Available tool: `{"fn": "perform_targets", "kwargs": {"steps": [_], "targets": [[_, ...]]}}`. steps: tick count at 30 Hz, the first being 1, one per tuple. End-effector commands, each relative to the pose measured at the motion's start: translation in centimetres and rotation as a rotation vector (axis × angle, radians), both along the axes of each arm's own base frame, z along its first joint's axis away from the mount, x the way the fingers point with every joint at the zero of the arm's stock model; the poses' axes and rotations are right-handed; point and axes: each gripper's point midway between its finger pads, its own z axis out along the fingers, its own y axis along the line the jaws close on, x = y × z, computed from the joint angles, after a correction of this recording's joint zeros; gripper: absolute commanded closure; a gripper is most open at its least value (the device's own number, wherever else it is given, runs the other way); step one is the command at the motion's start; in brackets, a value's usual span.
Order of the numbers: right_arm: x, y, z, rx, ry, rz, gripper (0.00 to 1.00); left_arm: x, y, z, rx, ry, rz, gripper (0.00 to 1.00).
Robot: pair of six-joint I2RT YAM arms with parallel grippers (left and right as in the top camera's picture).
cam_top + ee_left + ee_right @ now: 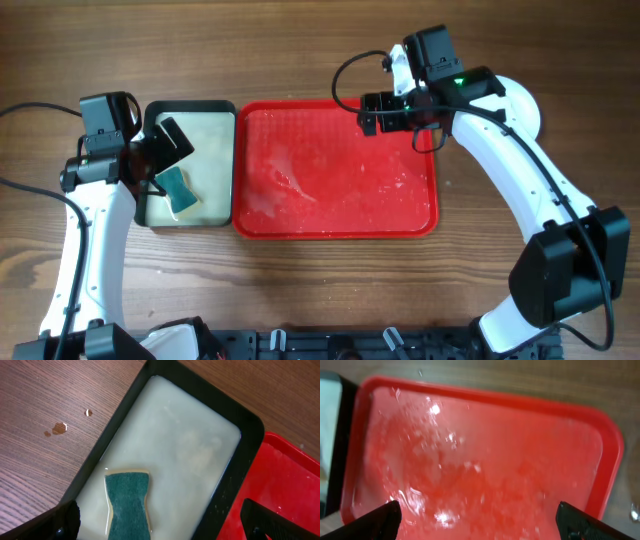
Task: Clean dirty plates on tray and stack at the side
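Observation:
The red tray (335, 170) lies at the table's middle, wet and glistening, with nothing standing on it; it fills the right wrist view (510, 455). A white plate shows partly behind my right arm in the overhead view. My right gripper (368, 113) is open and empty above the tray's far right part, its fingers spread wide in its wrist view (477, 520). My left gripper (160, 165) is open and empty above the black-rimmed tray, with a teal sponge (128, 505) below and between its fingers (162, 527).
The black-rimmed tray (190, 106) holds pale liquid and touches the red tray's left side; its rim shows in the left wrist view (114, 425). The sponge (180, 190) lies in its near part. Water drops (60, 428) sit on the wood to its left.

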Motion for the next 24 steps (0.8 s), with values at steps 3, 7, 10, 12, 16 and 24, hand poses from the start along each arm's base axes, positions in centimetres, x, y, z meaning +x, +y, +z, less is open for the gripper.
{"fn": "perform_targets", "kwargs": {"steps": [3,7,10,12,16,24], "targets": [[0.9,0.1,0.1,-0.004,-0.043,0.006,0.0,0.3,0.2,0.4,0.007,-0.011,0.007,0.0],[0.9,0.1,0.1,-0.004,-0.044,0.006,0.0,0.3,0.2,0.4,0.007,-0.011,0.007,0.0],[0.9,0.1,0.1,-0.004,-0.044,0.006,0.0,0.3,0.2,0.4,0.007,-0.011,0.007,0.0],[0.9,0.1,-0.2,-0.006,-0.037,0.005,0.0,0.3,0.2,0.4,0.007,-0.011,0.007,0.0],[0.9,0.1,-0.4,-0.008,-0.032,0.006,0.0,0.3,0.2,0.4,0.007,-0.011,0.007,0.0],[0.7,0.1,2.1,0.011,-0.089,0.005,0.0,0.3,0.2,0.4,0.007,-0.011,0.007,0.0]]}}
